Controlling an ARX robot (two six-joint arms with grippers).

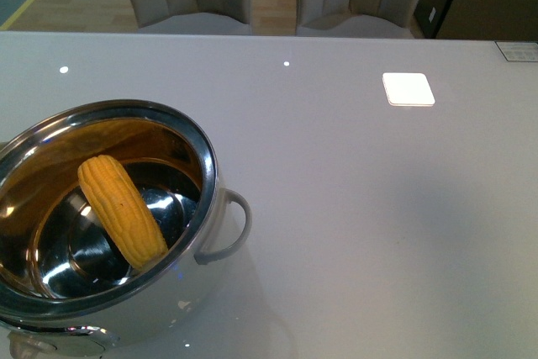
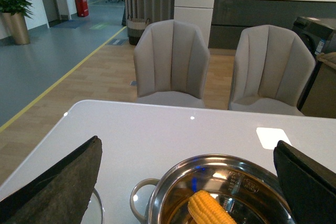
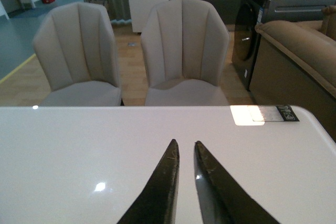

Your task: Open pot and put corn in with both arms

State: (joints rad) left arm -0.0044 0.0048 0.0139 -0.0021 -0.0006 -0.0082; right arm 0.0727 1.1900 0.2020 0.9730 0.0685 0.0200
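The shiny steel pot (image 1: 206, 153) stands open at the near left of the white table (image 1: 361, 208), with one grey loop handle (image 1: 235, 224) towards the middle. The yellow corn (image 1: 122, 208) lies inside it, leaning against the wall. In the left wrist view my left gripper (image 2: 187, 141) is open, its black fingers (image 2: 63, 187) wide apart above the pot (image 2: 220, 157) and the corn (image 2: 210, 209). A curved glass edge (image 2: 98, 208), perhaps the lid, shows beside the pot. My right gripper (image 3: 185, 142) is shut over bare table and holds nothing. Neither arm shows in the front view.
Two beige chairs (image 2: 170, 61) (image 2: 272, 69) stand behind the table's far edge. A bright light patch (image 1: 408, 88) lies on the tabletop and a label (image 1: 517, 50) sits at the far right corner. A brown sofa (image 3: 299, 56) and a black appliance (image 3: 262, 19) stand beyond.
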